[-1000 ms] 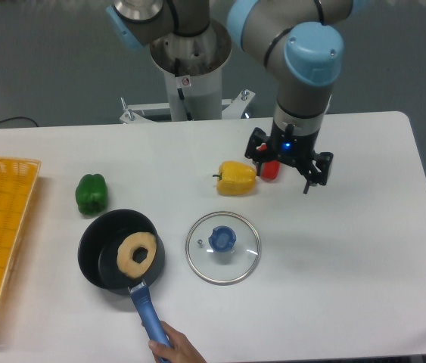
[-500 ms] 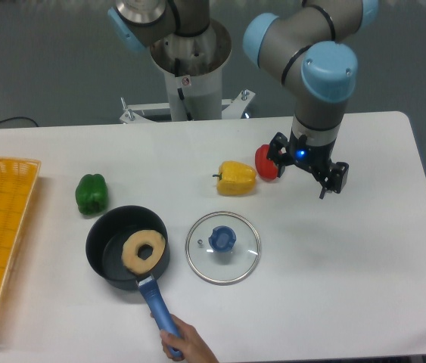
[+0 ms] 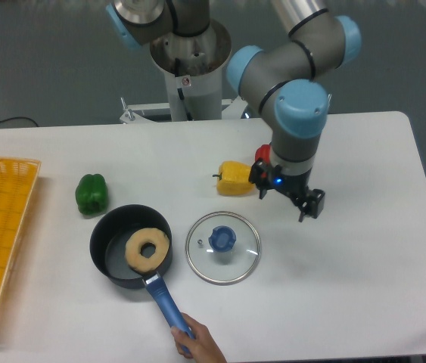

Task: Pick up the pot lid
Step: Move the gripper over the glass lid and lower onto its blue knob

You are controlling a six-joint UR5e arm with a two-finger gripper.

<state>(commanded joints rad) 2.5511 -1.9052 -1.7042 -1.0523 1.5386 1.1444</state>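
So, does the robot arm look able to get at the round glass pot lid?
Probably yes: the open black tool hangs near the lid, and nothing covers its blue knob; the black pan sits beside it.

no readable text on objects, no legible labels, numbers or signs

We count three pepper-like things on the tabletop (image 3: 334,280): one green (image 3: 91,194), one yellow (image 3: 235,178) and one red (image 3: 262,153), the last partly hidden. We also see one glass pot lid (image 3: 235,269) with one blue knob (image 3: 222,239), one black pan (image 3: 107,246) with one blue handle (image 3: 166,304), one beige ring (image 3: 134,254), one yellow crate (image 3: 1,227) and one person's hand (image 3: 199,345).
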